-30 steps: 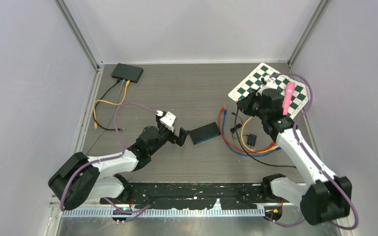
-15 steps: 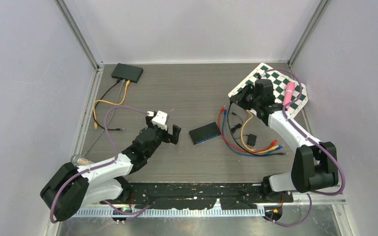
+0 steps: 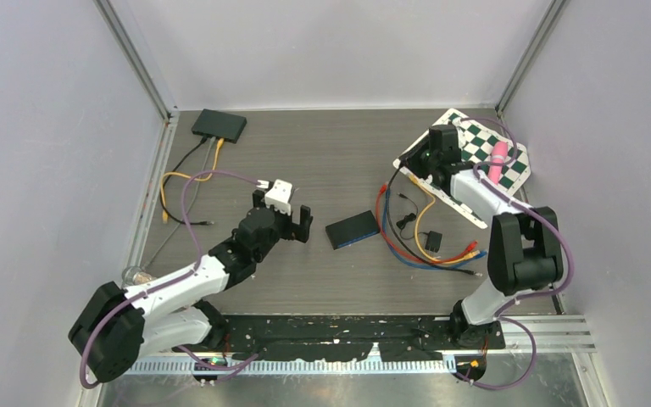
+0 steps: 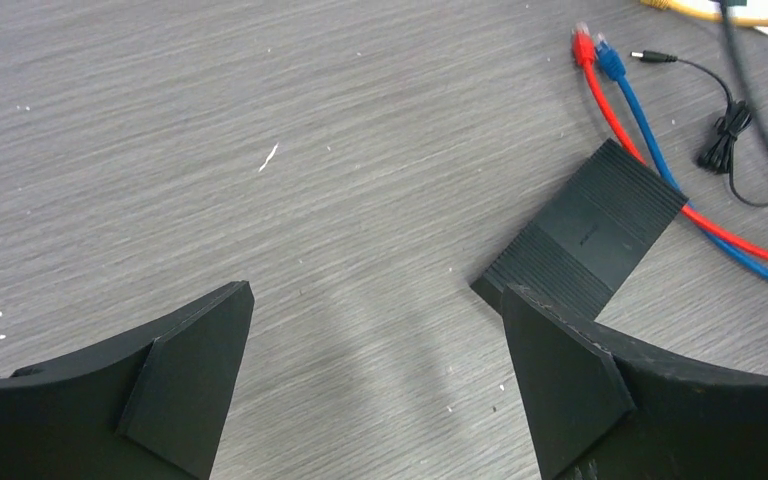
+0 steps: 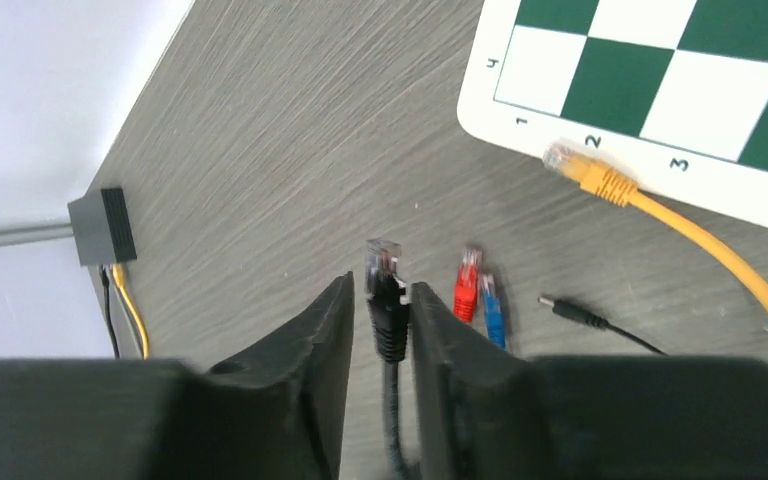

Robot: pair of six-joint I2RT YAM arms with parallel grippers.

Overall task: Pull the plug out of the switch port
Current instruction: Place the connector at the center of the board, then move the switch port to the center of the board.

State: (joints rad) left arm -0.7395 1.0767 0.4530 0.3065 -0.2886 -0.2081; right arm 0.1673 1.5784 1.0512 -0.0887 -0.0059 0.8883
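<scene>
The table (image 3: 322, 161) carries all items. Its near edge is covered by the arm bases.

The chessboard mat (image 3: 473, 136) lies at the far right corner, partly covered by the right arm. The right wrist view cuts it off at the frame edges.

The left gripper (image 4: 375, 310) hangs released, jaws wide apart, with bare tabletop between them.

The switch (image 3: 352, 229) lies flat mid-table, just right of the left gripper. In the left wrist view its near corner is hidden behind the right-hand finger, and its port face cannot be made out.

A second black box (image 3: 219, 125) sits at the far left corner. Its ports are too small to read.

The red cable (image 4: 600, 80) and blue cable (image 4: 625, 90) run side by side past the switch, their ends loose on the table. The yellow cable (image 5: 660, 215) ends on the mat's edge.

The right gripper (image 5: 382, 287) is opening around the plug (image 5: 384, 275). The plug is free of any port and stands clear of the switch. Its clear tip is blurred, and its cord disappears between the fingers.
</scene>
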